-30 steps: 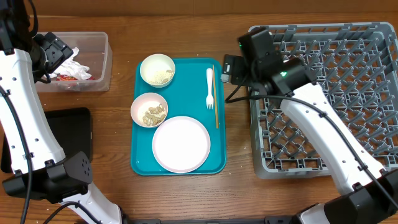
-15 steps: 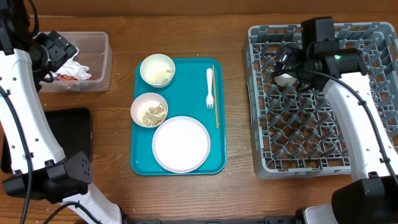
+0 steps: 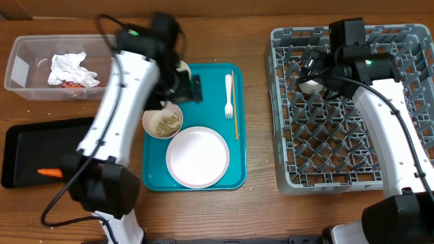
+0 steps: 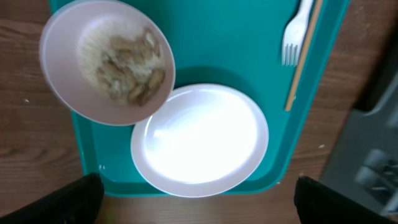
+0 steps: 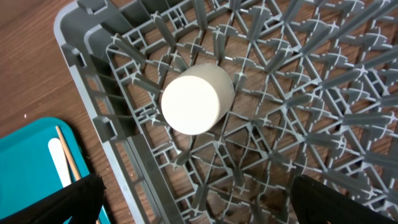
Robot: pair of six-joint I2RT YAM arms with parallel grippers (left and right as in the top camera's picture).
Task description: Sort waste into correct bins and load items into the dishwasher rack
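Observation:
My left gripper (image 3: 188,89) hangs open and empty over the teal tray (image 3: 203,74); it also shows in the left wrist view (image 4: 199,199). Below it are a white bowl of beige scraps (image 4: 107,59), the white plate (image 4: 200,134) and the white fork (image 4: 295,34). The second bowl (image 3: 182,67) is mostly hidden under the arm. My right gripper (image 5: 193,199) is open and empty above the grey rack (image 5: 323,93). The small white cup (image 5: 196,99) lies among the rack's pegs. The clear tub (image 3: 20,74) holds napkins (image 3: 68,68) and a red wrapper (image 3: 68,85). A carrot (image 3: 51,172) lies in the black tray (image 3: 41,146).
A thin wooden stick (image 3: 234,105) lies beside the fork (image 3: 229,95) on the teal tray. The rack (image 3: 352,135) fills the right side of the table. The plate (image 3: 197,156) and scrap bowl (image 3: 163,120) take up the tray's near half.
My left arm has swung from the clear tub to over the teal tray. My right arm went from the tray's edge to over the rack, where the cup now lies.

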